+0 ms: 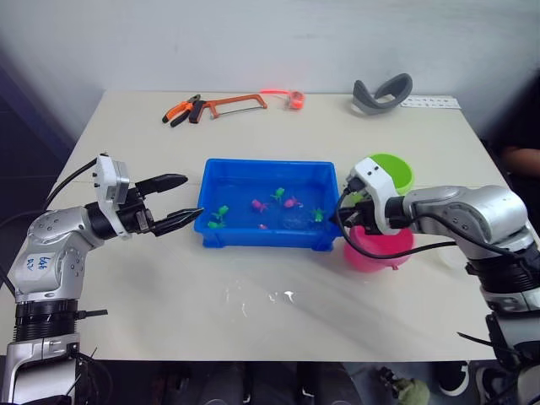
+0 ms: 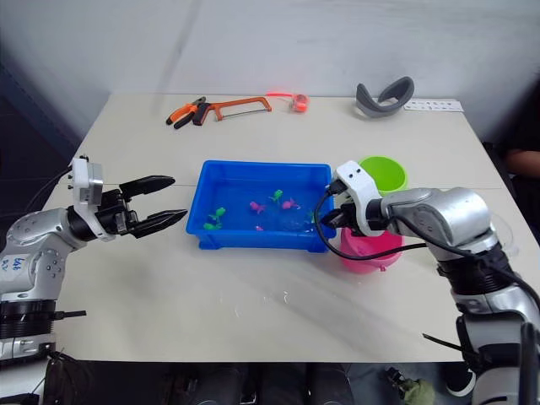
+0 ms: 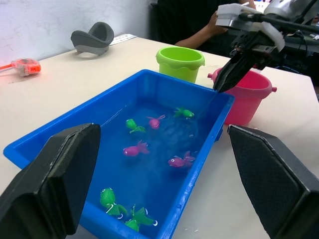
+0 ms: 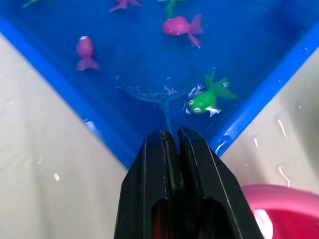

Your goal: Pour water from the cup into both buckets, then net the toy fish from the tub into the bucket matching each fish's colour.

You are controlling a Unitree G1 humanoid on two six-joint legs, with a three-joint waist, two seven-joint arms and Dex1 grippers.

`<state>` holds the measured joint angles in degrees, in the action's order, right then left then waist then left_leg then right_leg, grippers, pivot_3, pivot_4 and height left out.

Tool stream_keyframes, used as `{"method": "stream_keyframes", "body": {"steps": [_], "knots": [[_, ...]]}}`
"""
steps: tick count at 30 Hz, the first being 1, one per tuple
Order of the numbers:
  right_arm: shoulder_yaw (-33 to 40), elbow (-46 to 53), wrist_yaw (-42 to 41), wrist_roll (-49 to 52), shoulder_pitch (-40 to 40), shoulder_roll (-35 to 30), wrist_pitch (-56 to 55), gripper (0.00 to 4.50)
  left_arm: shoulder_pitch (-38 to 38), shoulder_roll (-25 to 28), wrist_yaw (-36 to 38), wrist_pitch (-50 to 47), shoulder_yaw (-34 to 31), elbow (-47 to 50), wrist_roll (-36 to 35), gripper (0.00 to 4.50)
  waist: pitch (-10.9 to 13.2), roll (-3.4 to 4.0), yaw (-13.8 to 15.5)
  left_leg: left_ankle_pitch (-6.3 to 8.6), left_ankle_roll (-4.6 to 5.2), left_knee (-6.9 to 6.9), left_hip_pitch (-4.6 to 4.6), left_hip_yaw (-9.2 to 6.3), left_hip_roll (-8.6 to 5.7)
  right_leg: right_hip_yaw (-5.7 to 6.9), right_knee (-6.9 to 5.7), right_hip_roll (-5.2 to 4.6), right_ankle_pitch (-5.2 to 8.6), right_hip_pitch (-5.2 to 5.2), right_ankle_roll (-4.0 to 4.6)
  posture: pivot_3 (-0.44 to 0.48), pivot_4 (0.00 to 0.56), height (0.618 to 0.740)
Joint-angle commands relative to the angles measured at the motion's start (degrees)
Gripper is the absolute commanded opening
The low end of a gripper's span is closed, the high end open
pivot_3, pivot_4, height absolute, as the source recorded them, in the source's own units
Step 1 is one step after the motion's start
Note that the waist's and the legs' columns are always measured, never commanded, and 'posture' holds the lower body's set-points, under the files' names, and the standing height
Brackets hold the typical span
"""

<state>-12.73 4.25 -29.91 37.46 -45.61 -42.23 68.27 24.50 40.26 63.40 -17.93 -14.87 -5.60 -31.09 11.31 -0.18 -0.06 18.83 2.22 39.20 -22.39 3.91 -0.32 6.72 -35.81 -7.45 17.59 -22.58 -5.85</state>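
At tub point(image 1: 221, 173) right end: right claw point(image 4: 169, 137) clamps net point(image 4: 149, 92) handle, hoop submerged | scoop under green fish point(image 4: 205, 101), lift level toward green bucket point(image 1: 398, 170) | left claw point(image 1: 173, 201) open, idle.

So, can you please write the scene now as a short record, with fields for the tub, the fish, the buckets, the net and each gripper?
tub: blue tub, mid-table, holds water
fish: green and pink toy fish all in the tub
buckets: green bucket and pink bucket beside the tub's end
net: net dipped in the water, next to a green fish
right gripper: right gripper shut on the net's handle
left gripper: left gripper open, empty, beside the tub
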Motion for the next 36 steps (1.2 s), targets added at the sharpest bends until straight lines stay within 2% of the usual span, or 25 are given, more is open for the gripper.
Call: {"method": "stream_keyframes", "body": {"steps": [1, 10, 21, 29, 32, 36], "knots": [[3.2, 1.4, -0.1, -2.6, 1.5, -0.2, -3.0, 0.00, 0.3, 0.7, -0.1, 1.1, -0.8, 0.5, -0.1, 4.44, 0.0, 0.00, 0.0, 0.00, 0.00, -0.01, 0.00, 0.00, 0.00, 0.09, 0.00, 0.01, 0.00, -0.01, 0.00, 0.000, 0.150, 0.740], [10.3, 8.0, -2.8, -3.2, 9.6, 0.7, -10.4, 0.00, 1.1, 0.4, 0.0, 1.7, -0.1, -0.8, 0.2, 4.44, 0.0, 0.00, 0.0, -0.03, 0.02, -0.01, 0.02, 0.05, -0.01, 0.30, -0.01, 0.01, -0.01, 0.01, -0.03, 0.000, 0.150, 0.740], [17.5, 13.8, -5.8, 0.3, 16.2, 2.3, -12.4, 0.00, 4.0, -0.7, 1.2, 3.4, 1.7, -5.1, 1.0, 4.44, 0.0, 0.00, 0.1, -0.04, 0.02, -0.01, 0.03, 0.06, -0.02, 0.30, -0.02, 0.04, -0.01, 0.02, -0.03, 0.000, 0.150, 0.740], [25.6, 22.4, -9.5, 2.5, 21.6, 0.3, -19.0, 0.00, 6.0, -1.8, 2.6, 3.4, 3.3, -6.0, 0.9, 4.44, 0.0, 0.00, 0.3, -0.04, 0.02, -0.01, 0.03, 0.03, -0.03, 0.31, -0.02, 0.06, -0.01, 0.04, -0.03, 0.000, 0.150, 0.740], [30.3, 25.5, -10.0, 4.2, 24.3, -1.1, -20.0, 0.00, 7.1, -2.4, 3.3, 3.2, 4.4, -6.2, 0.9, 4.44, 0.0, 0.00, 0.6, -0.05, 0.03, -0.01, 0.03, 0.01, -0.04, 0.30, -0.01, 0.06, -0.01, 0.06, -0.03, 0.000, 0.150, 0.740], [43.1, 30.7, -9.6, 8.0, 31.5, -4.4, -17.9, 0.00, 9.9, -4.6, 5.0, 3.0, 6.9, -7.3, 1.1, 4.44, 0.0, 0.00, 1.3, -0.05, 0.04, -0.01, 0.04, 0.02, -0.06, 0.30, -0.01, 0.11, -0.02, 0.07, -0.04, 0.000, 0.150, 0.740]]}}
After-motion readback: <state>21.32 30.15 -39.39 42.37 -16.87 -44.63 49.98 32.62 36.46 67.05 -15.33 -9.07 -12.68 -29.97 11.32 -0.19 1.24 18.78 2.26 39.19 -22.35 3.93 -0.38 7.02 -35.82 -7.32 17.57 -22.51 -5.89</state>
